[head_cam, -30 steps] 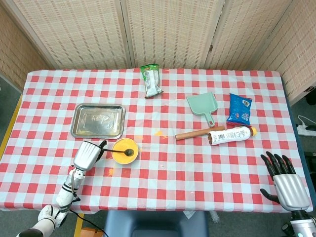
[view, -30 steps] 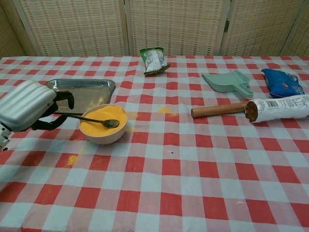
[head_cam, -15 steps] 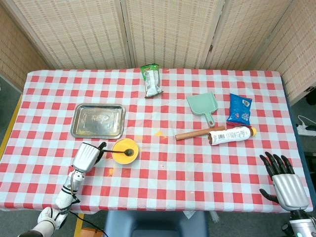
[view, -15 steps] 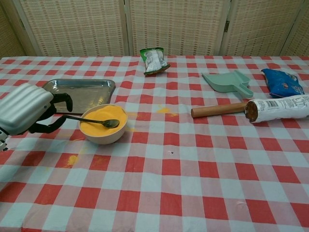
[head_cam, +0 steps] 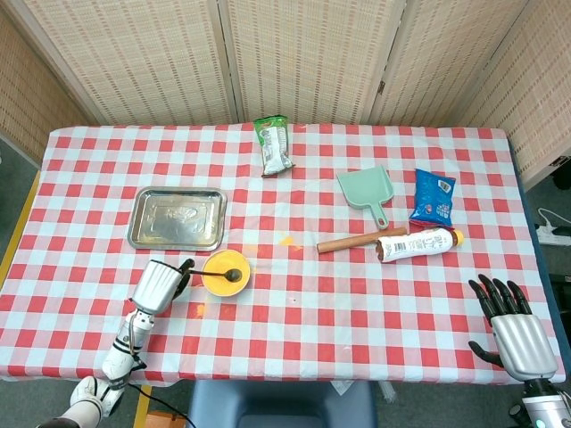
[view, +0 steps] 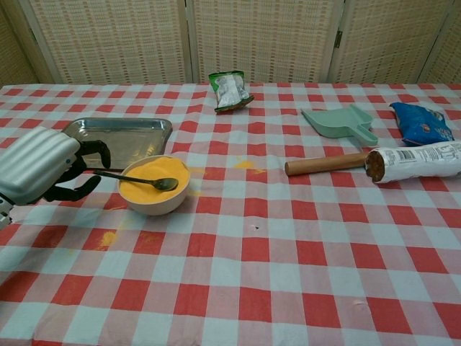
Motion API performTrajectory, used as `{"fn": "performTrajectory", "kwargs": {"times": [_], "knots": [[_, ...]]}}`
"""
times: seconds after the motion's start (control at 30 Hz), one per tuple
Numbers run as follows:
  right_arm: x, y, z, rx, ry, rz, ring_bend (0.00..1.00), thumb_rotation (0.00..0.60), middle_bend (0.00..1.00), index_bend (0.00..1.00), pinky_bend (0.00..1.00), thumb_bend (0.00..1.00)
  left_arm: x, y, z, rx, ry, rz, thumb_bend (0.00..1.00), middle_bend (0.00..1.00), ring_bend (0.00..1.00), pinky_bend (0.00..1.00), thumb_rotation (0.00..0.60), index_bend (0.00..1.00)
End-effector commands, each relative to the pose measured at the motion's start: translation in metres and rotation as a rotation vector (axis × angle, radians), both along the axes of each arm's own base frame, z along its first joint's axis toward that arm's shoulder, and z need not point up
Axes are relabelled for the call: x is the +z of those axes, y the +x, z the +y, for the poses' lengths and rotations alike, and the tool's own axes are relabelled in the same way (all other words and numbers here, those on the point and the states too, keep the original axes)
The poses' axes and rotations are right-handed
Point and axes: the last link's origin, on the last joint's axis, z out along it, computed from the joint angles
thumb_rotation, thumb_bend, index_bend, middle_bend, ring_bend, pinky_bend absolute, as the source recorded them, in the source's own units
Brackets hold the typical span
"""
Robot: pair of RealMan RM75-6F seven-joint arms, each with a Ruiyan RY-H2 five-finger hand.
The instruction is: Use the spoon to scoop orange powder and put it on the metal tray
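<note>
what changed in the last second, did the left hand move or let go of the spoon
The left hand drew back slightly toward the robot, still holding the spoon, whose bowl stays in the orange powder bowl. The right hand and metal tray did not move.

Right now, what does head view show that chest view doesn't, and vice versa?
Head only: the right hand, open and idle at the table's near right edge, plus the left forearm below the table edge. Chest only: a close side look at the left hand with its fingers at the spoon handle, and the heaped orange powder in the bowl. Both: metal tray, green packet, dustpan, blue bag, rolling pin, bottle.
</note>
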Motion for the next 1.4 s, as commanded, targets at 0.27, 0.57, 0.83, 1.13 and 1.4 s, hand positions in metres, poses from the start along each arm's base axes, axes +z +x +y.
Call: {"fn": "performTrajectory", "kwargs": {"times": [0.27,0.57,0.83,1.13,1.4], "knots": [[0.0002,0.0003,0.0008,0.001,0.001,0.001,0.00,0.600,0.00,0.00,0.00,0.09,-0.0007,0.0006,-0.0015,-0.002,0.001,-0.017,0.43,1.00,1.00,1.00,0.600,0.50],[-0.0003,0.0002,0.0008,0.001,0.002,0.003,0.00,0.600,0.00,0.00,0.00,0.09,-0.0016,0.0001,0.0004,0.006,-0.003,-0.013,0.43,1.00,1.00,1.00,0.600,0.51],[0.0001,-0.0003,0.0005,-0.001,-0.001,0.005,0.00,0.600,0.00,0.00,0.00,0.10,-0.0019,0.0002,0.0012,0.007,-0.007,-0.014,0.43,1.00,1.00,1.00,0.600,0.52],[-0.0009,-0.0007,0.0001,-0.003,0.003,0.008,0.00,0.600,0.00,0.00,0.00,0.10,-0.0011,0.0004,0.0003,0.003,-0.008,-0.023,0.43,1.00,1.00,1.00,0.600,0.53],[-0.0007,-0.0006,0.0001,-0.004,0.001,0.008,0.00,0.600,0.00,0.00,0.00,0.10,-0.0011,-0.0001,-0.0012,0.001,-0.009,-0.023,0.43,1.00,1.00,1.00,0.600,0.50]]}}
